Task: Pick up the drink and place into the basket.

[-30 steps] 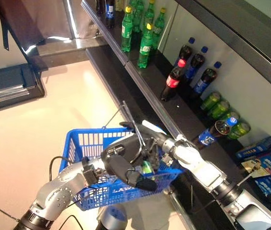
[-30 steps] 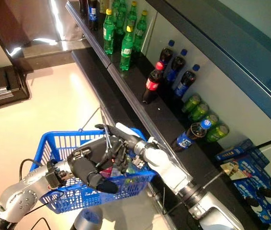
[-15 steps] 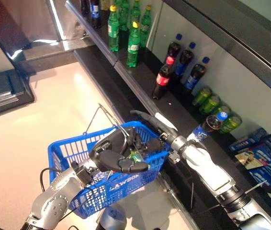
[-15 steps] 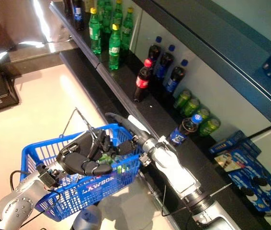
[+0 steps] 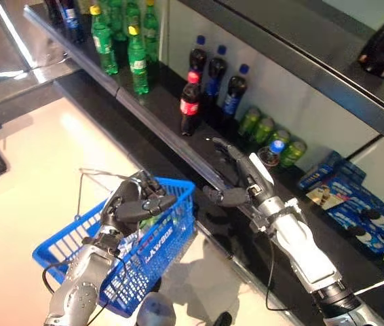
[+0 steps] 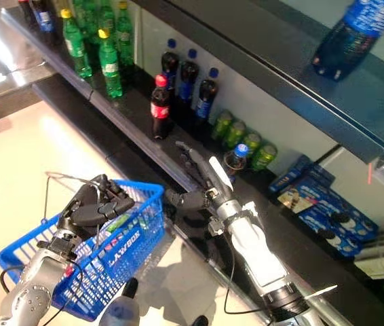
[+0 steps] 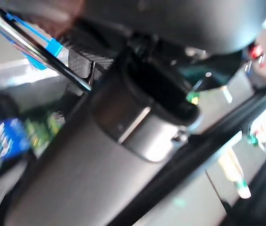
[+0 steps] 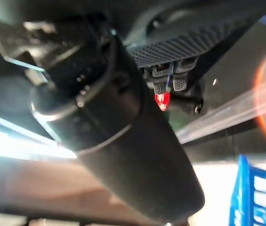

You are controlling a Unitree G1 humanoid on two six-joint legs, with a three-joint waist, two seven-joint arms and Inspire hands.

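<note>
**Right hand empty over the shelf edge, basket held in the left**

The right hand [image 6: 195, 182] hovered with fingers spread and relaxed, holding nothing, above the dark shelf [image 6: 144, 142]. Just beyond its fingertips stood a red-capped cola bottle [image 6: 159, 107] with three blue-capped cola bottles [image 6: 188, 85] behind it. Beside the hand's far side stood a blue-capped bottle [image 6: 235, 157] and green cans. To the hand's left, apart from it, the left hand [image 6: 93, 207] was curled round the wire handle [image 6: 66, 178] of the blue basket [image 6: 121, 248]. A green drink [image 6: 112, 224] showed inside the basket, under that hand. Farther along the shelf stood green yellow-capped bottles [image 6: 108, 64].
</note>
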